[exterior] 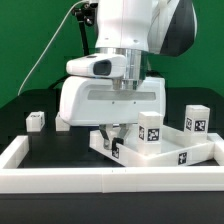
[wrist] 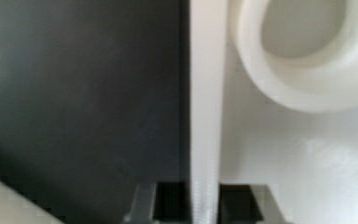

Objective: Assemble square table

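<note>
Gripping square tabletop (exterior: 185, 152) by one edge in clenched fingers (wrist: 158, 205), slab lying on table (exterior: 40, 145) beside border wall (exterior: 60, 172); four legs (exterior: 195, 121) in sight, near one standing on slab: assembly judged barely begun.

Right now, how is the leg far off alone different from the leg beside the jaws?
The lone leg sits apart at the exterior view's left; the near leg stands on the square slab. The lone leg looks low and squat; the near leg stands tall, upright. Both are white with black-and-white tags.
</note>
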`<state>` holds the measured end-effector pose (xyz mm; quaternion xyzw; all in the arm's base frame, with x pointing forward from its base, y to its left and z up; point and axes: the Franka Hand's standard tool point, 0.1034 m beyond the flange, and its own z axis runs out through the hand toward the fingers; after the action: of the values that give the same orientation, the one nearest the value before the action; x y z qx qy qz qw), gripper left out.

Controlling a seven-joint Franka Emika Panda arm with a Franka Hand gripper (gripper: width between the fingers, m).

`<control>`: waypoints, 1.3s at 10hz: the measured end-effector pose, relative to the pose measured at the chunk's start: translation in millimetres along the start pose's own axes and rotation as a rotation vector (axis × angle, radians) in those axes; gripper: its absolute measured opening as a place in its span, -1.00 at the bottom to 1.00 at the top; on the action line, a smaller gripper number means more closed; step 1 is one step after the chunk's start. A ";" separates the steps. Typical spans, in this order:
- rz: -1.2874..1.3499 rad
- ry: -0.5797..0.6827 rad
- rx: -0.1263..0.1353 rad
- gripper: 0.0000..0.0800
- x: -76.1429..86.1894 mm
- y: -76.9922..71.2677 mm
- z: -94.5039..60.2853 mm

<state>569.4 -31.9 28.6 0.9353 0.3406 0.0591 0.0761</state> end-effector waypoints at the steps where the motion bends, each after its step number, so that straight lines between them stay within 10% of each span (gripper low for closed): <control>1: -0.040 -0.001 -0.003 -0.84 -0.6 1.1 0.0; 13: -0.851 -0.062 -0.027 -0.84 13.4 3.7 0.1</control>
<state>582.0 -26.1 30.0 0.7117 0.6929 -0.0014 0.1159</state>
